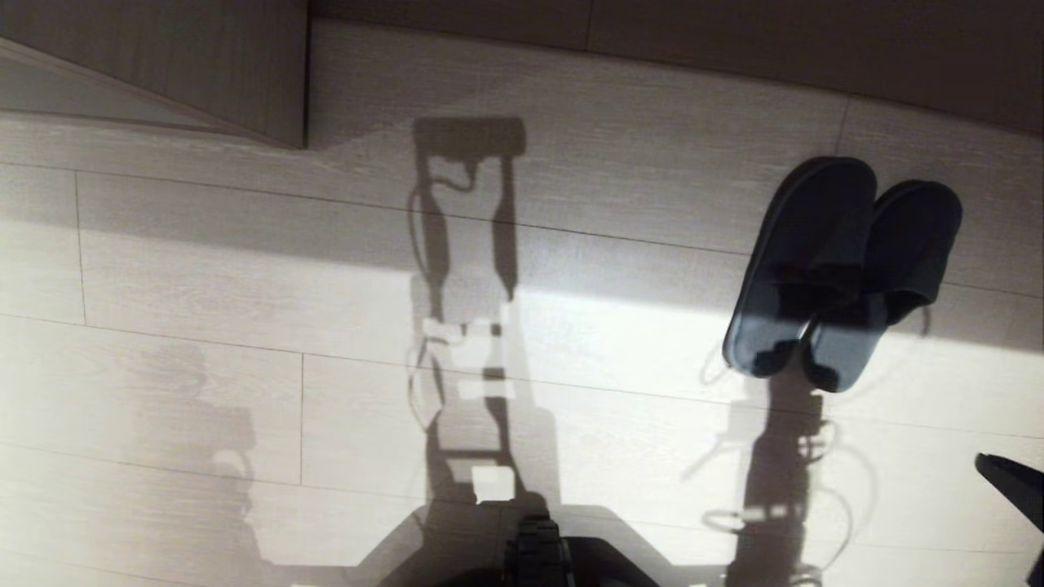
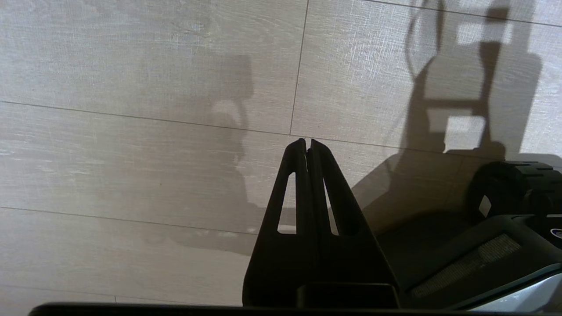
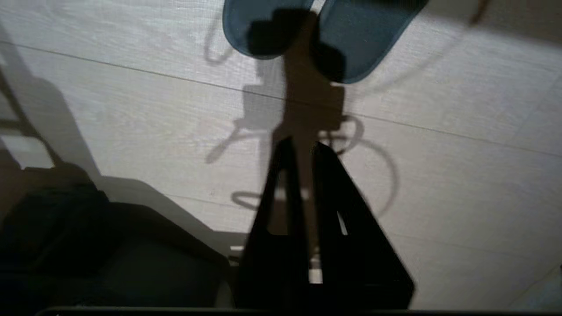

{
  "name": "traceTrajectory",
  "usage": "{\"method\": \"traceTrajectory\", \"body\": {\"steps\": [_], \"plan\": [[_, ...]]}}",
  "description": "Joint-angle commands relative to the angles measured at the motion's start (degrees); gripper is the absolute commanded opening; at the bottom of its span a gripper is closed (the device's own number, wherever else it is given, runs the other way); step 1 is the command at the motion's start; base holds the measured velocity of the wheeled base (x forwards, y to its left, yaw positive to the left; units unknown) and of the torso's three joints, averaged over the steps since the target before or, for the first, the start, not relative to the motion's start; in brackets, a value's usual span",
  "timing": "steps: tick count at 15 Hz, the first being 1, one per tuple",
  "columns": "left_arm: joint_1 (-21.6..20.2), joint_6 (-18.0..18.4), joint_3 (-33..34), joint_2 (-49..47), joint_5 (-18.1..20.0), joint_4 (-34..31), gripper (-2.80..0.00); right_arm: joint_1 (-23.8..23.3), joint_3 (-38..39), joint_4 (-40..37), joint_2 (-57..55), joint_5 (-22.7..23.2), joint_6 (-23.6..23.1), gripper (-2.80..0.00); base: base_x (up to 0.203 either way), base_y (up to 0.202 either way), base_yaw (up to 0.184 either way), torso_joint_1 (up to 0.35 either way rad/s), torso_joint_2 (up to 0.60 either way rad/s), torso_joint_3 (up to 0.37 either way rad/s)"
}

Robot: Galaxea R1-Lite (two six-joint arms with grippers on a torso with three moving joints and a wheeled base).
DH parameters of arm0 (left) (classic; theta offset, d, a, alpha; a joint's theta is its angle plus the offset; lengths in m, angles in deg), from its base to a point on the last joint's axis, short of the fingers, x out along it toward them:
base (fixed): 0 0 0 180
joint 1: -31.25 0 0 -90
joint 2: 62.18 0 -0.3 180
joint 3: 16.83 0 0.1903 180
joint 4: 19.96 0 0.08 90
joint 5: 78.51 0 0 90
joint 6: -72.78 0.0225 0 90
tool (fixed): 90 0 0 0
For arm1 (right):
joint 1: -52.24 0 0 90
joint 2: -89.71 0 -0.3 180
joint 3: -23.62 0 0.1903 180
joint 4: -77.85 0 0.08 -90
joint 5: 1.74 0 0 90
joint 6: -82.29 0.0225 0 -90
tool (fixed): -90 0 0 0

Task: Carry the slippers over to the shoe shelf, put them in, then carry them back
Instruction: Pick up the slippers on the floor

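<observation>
The slippers [image 1: 816, 244] lie side by side on the pale floor at the right, dark grey with blue-grey insoles, toes pointing away from me. In the right wrist view their heel ends [image 3: 364, 39] lie ahead of my right gripper [image 3: 304, 145]. That gripper hangs above bare floor, short of the slippers, open by a narrow gap with nothing in it. A dark part of the right arm [image 1: 1015, 481] shows at the head view's lower right edge. My left gripper [image 2: 306, 141] is shut and empty over bare floor. I cannot make out the shoe shelf.
A pale wood-grain furniture corner [image 1: 204, 65] stands at the back left, and a darker wall base [image 1: 734, 41] runs along the back. My dark base [image 1: 538, 554] is at the near edge. Arm and cable shadows fall across the floor tiles [image 1: 245, 269].
</observation>
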Motion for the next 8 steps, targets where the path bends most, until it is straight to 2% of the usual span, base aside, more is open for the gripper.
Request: {"method": "traceTrajectory", "body": {"steps": [1, 4, 8], "plan": [[0.00, 0.09, 0.09, 0.03, -0.07, 0.01, -2.80, 0.09, -0.79, 10.49, -18.06, -0.18, -0.41, 0.00, 0.000, 0.000, 0.000, 0.000, 0.00, 0.000], [0.00, 0.09, 0.09, 0.02, 0.02, 0.01, -2.80, 0.19, -1.61, 26.68, -31.17, -2.95, -1.33, 0.00, 0.000, 0.000, 0.000, 0.000, 0.00, 0.000], [0.00, 0.09, 0.09, 0.02, 0.02, 0.01, -2.80, 0.22, -2.05, 37.47, -36.06, -4.38, 0.68, 0.00, 0.000, 0.000, 0.000, 0.000, 0.00, 0.000]]}}
